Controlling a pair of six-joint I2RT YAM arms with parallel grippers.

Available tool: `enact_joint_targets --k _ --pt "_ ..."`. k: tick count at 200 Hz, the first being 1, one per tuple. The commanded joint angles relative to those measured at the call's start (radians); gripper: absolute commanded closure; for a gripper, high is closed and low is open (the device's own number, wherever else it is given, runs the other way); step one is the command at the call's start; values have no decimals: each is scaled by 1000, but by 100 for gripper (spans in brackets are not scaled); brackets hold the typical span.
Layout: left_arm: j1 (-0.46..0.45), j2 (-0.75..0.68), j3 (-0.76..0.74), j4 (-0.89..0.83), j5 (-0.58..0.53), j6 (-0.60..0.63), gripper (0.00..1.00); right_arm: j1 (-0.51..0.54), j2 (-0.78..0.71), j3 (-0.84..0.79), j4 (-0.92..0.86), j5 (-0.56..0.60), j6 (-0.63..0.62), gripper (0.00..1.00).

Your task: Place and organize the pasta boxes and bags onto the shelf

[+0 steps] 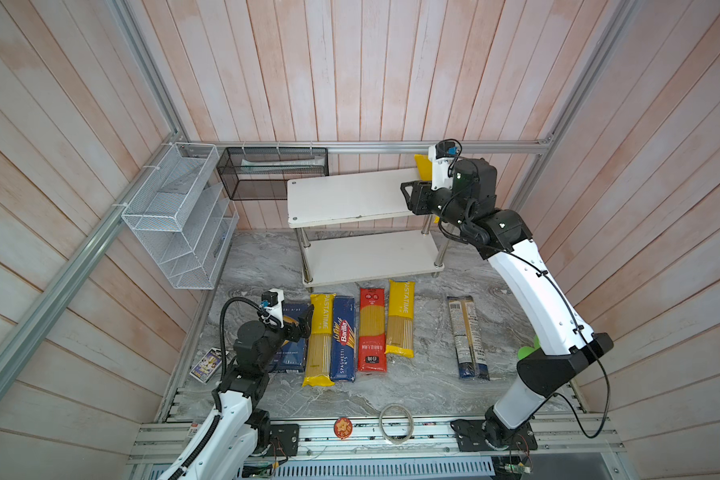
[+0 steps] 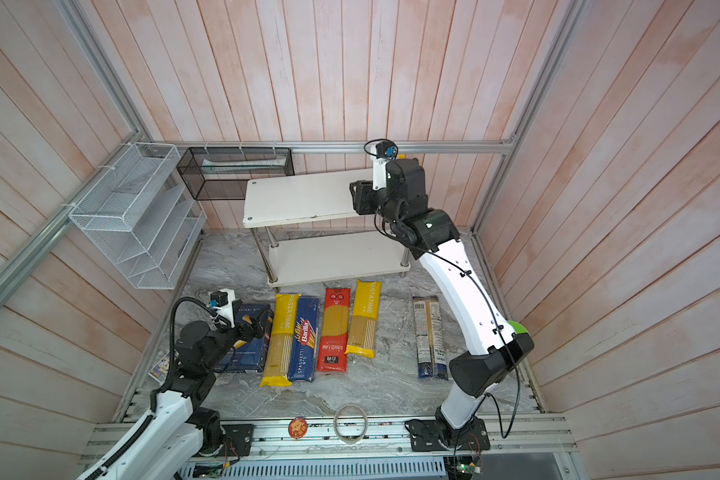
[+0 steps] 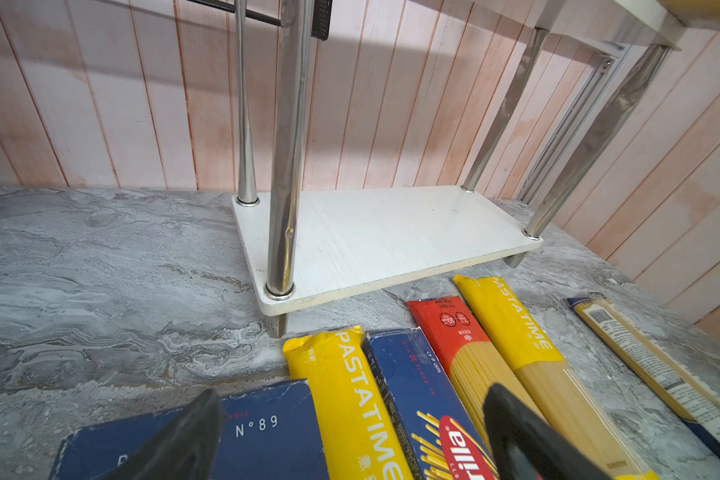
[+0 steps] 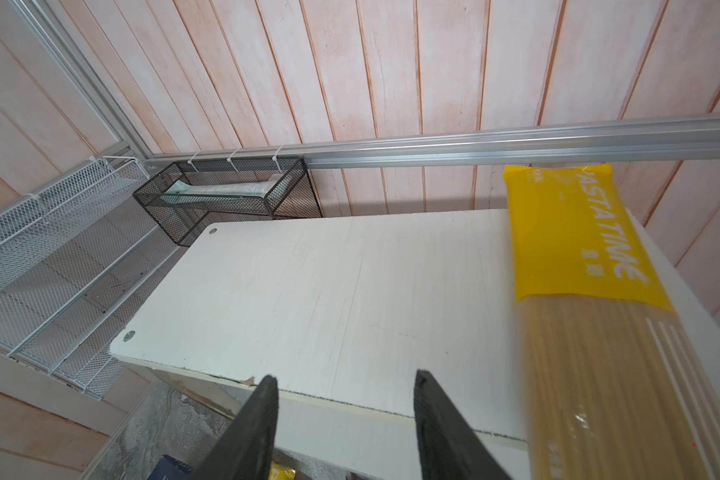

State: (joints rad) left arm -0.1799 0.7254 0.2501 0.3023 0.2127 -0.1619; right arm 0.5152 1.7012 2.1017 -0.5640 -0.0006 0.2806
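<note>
right gripper [image 4: 341,376] half open, empty, at shelf [image 4: 308,291] top board's front edge; yellow PASTATIME bag [image 4: 578,249] lies across its right end, overhanging the front; brushing it on retreat could tip it off; left gripper [image 3: 352,395] open, empty, above rigatoni box [image 3: 275,453]

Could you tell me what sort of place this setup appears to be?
Probably a robot test cell dressed as a pantry corner: plank-look walls held in an aluminium frame, a marble-look tabletop, and a small white shelf with pasta packs laid out in front of it.
</note>
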Motion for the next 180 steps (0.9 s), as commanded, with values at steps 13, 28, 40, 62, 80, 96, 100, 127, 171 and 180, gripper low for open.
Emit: enact_joint_targets --k 13,28,40,62,80,96,100,127,171,180 --pt "-4 -8 -15 -3 17 -4 0 -5 41 11 -58 -35 21 48" --pt "-3 -8 -16 -5 16 -4 0 -7 43 4 -69 -28 21 47" --pt "-4 -7 -16 -5 16 -4 0 -13 43 -5 -76 -23 23 47" --pt "-3 -7 -15 -4 16 -3 0 -32 39 -34 -77 -39 33 47" --pt "-4 -6 -14 -3 17 -3 0 -49 36 -51 -77 -52 40 47" --pt "-4 -6 -15 -3 17 -3 0 -54 27 -70 -73 -51 43 47" --pt "-3 -6 -15 -3 17 -4 0 -56 25 -74 -74 -52 43 47" --pt "-4 -5 -14 -4 17 -3 0 -71 10 -106 -73 -55 45 46" --pt "-4 -6 -15 -4 16 -3 0 -104 -25 -172 -52 -67 57 46" --pt "-4 -6 -15 -4 17 -3 0 -108 -30 -181 -48 -64 57 46"
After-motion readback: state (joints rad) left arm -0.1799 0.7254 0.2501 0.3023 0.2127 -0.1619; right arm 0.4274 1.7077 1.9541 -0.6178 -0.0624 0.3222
